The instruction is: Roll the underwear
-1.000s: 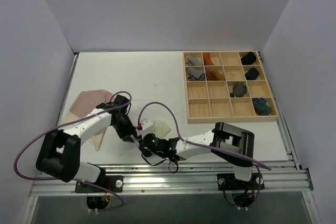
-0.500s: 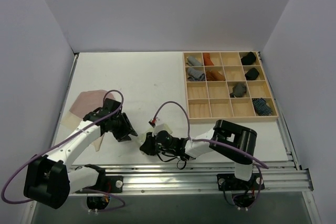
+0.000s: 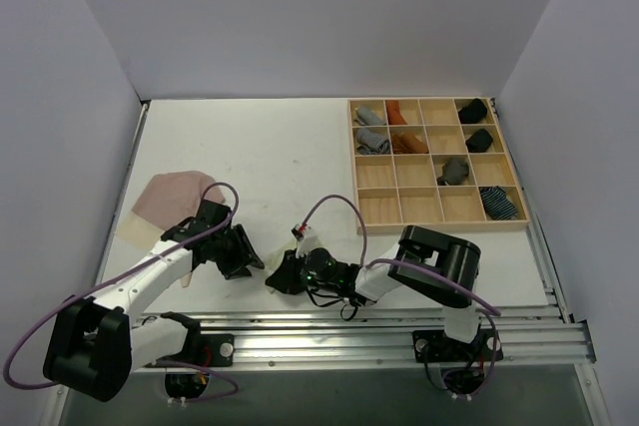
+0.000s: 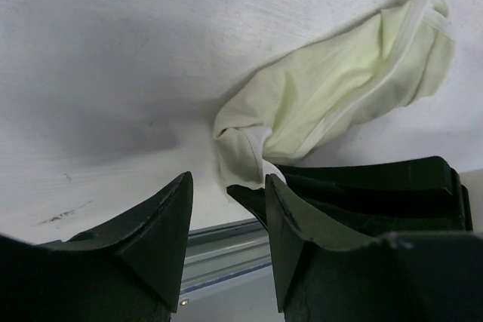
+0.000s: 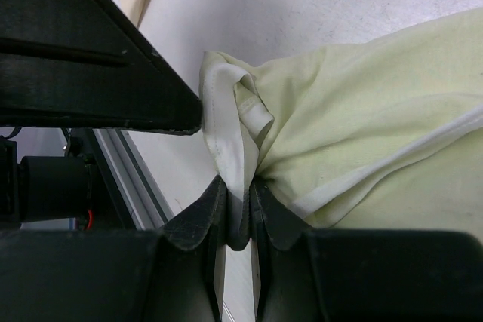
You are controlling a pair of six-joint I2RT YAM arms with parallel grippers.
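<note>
Near the front edge of the white table (image 3: 270, 157), the pale yellow-green briefs (image 4: 339, 96) lie as a soft, creased strip of thin cloth edged with a white hem; the right gripper (image 5: 238, 213) pinches a folded bit of that hem between its black fingers, the left gripper (image 4: 226, 190) stands spread just beside the cloth's end, and the dusty pink briefs (image 3: 175, 195) lie flat farther left

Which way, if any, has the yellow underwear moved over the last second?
No. The yellow underwear has stayed roughly in place.
</note>
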